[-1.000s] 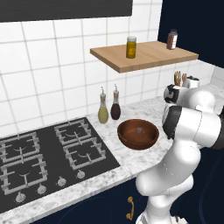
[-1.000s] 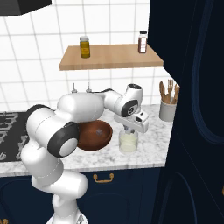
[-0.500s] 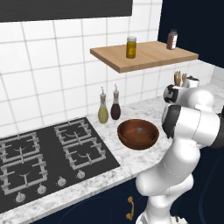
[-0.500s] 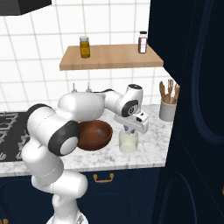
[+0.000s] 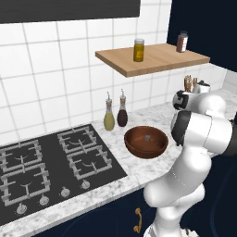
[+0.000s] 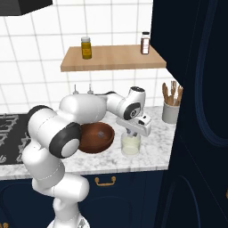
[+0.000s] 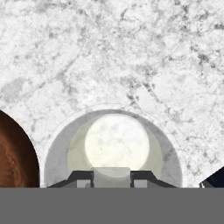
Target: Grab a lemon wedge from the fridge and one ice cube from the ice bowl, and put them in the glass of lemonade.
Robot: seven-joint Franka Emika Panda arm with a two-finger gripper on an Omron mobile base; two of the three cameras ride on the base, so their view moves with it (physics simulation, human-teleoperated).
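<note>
Pale ice cube (image 7: pixel 111 176) stays pinched in gripper (image 7: pixel 111 178) over glass of lemonade (image 6: pixel 131 144); nothing moved.

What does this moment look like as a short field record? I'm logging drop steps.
gripper: directly above the glass of lemonade, jaws closed on the ice cube
ice bowl: on the counter beside the glass, one cube still inside
surface: marble counter
shelf: two jars

Glass of lemonade (image 6: pixel 131 145) right of ice bowl (image 6: pixel 94 137); claw (image 6: pixel 132 133) above glass.
</note>
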